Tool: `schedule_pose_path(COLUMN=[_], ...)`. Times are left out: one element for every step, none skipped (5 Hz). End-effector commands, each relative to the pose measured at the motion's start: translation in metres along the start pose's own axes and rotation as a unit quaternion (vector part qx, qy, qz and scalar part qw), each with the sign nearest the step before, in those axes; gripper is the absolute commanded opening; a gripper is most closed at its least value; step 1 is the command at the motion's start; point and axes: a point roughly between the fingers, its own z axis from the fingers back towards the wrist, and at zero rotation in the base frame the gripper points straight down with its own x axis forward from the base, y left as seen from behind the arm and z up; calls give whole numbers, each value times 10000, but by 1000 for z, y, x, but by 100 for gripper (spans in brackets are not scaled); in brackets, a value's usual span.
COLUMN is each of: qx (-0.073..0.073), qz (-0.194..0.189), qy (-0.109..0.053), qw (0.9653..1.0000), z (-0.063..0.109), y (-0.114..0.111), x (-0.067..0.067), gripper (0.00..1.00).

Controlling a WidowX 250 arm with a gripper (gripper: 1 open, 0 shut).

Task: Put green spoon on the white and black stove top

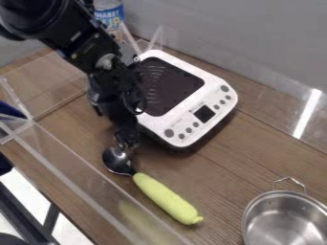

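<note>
The tool (pixel 124 142) hangs above the worktop (pixel 230 158), its jaws standing wide open and pointing down. It has hold of nothing that can be made out. Its tips come down right by the metal bowl of the green spoon (pixel 160 194); whether they touch it, I cannot tell.

The spoon lies on the worktop, at the near side of the scene and a little left of the middle. Its small shiny bowl is at the far left end, and its thick yellow-green handle runs slantwise toward the near right. It is apart from the white and black stove top (pixel 192 96), which sits farther back, to the far right of the spoon. The stove top's front panel, with round buttons and a small dark display, faces the near right. The dark arm reaches in from the far left and hides part of the stove top's left side.

A steel pot (pixel 286 222) stands at the near right, partly cut off by the frame. A bottle (pixel 110 13) shows at the far left, behind the arm.
</note>
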Motion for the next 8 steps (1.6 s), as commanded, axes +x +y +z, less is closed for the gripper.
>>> schedule_pose_path(qx=[68,16,-29,-57,-66,-112,-159,-208], qz=[149,15,-115,-134,-146,-261,-374,-487], qy=[-116,-185,-260,-271,-274,-327,-370,-415], qw=[9998,9998,9996,9995,9995,9991,9985,9977], z=[7,14,18,8,1,2,2,3], y=[3,8,13,17,24,23,22,21], x=[3,6,10,7,4,8,11,13], gripper=[100,0,0,0,0,0,0,0])
